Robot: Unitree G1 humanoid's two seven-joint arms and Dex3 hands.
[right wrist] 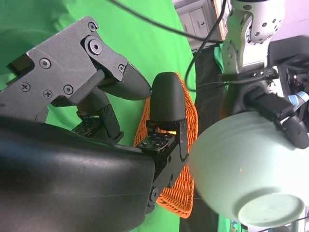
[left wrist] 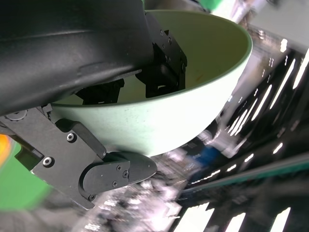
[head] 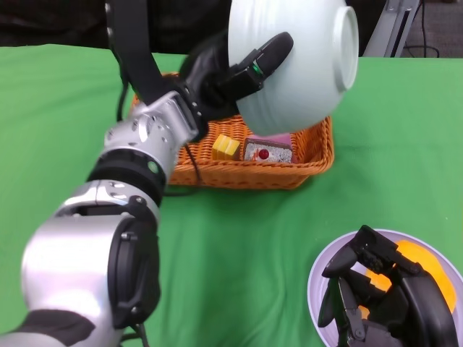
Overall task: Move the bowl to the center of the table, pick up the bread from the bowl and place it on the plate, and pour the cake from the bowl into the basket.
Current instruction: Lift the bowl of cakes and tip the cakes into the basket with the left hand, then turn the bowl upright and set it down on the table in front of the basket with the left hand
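The left hand [head: 231,72] is gripping the pale green bowl [head: 304,61] by its rim, fingers inside and thumb outside, holding it tipped on its side above the orange basket [head: 307,155] at twelve o'clock on the green table [head: 239,246]. A pink-and-white cake slice [head: 268,150] and a yellow piece [head: 226,147] are lying in the basket. At five o'clock the right hand [head: 376,285] is hovering over the lavender plate [head: 325,271], fingers apart and curled; whether they are touching the orange bread [head: 423,260] there I cannot tell.
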